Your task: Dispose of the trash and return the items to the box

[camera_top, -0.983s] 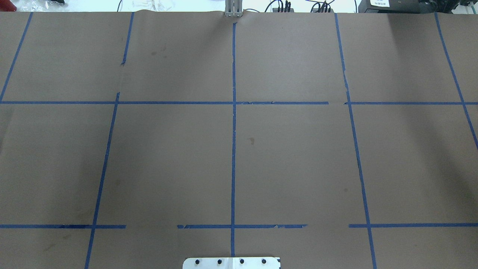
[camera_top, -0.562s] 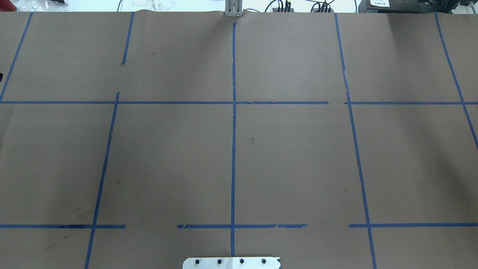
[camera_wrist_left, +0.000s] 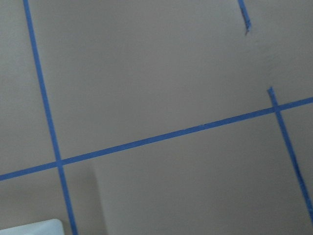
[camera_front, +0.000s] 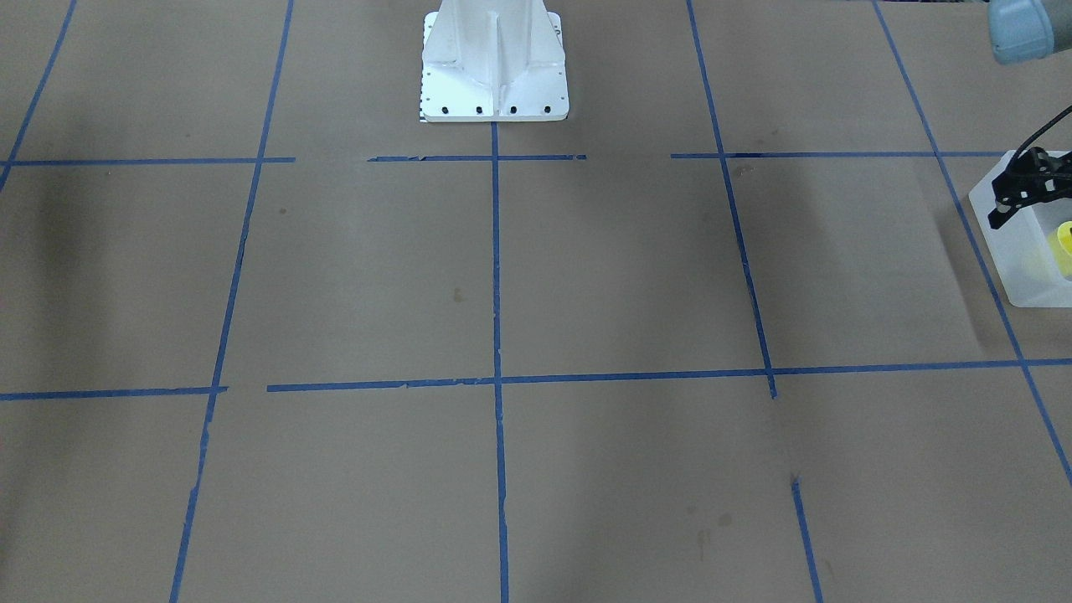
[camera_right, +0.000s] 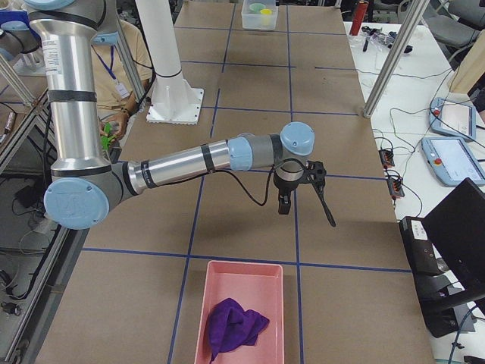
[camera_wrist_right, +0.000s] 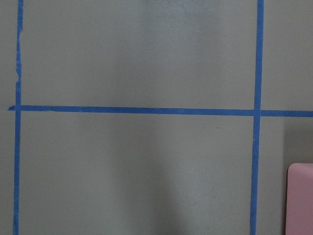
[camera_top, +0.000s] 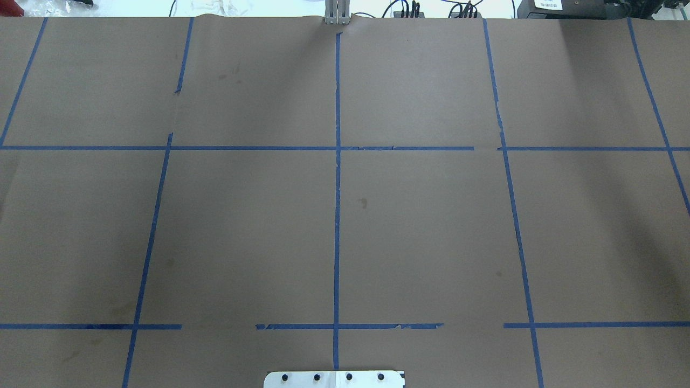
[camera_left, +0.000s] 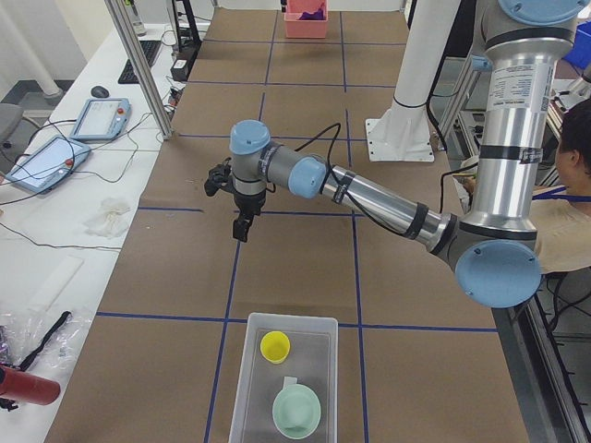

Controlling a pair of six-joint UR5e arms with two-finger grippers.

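Observation:
The frosted-white box (camera_left: 249, 392) stands at the table's end on my left. The yellow cup (camera_left: 275, 346) and the mint-green bowl (camera_left: 296, 412) sit inside it. The box (camera_front: 1026, 260) and the cup (camera_front: 1065, 243) also show at the right edge of the front-facing view. My left gripper (camera_left: 242, 229) hangs above the table just inward of the box and holds nothing that I can see. It also shows in the front-facing view (camera_front: 998, 219); it is open. My right gripper (camera_right: 288, 201) hangs over bare paper; it is open.
A pink tray (camera_right: 220, 284) with a purple cloth (camera_right: 235, 322) stands at the table's end on my right; its corner shows in the right wrist view (camera_wrist_right: 301, 196). The white robot base (camera_front: 494, 75) stands at mid table. Brown paper carries blue tape lines.
A small dark bit showed at the left edge of the overhead view 0.6 s ago and is gone now. Nothing on the table has moved.

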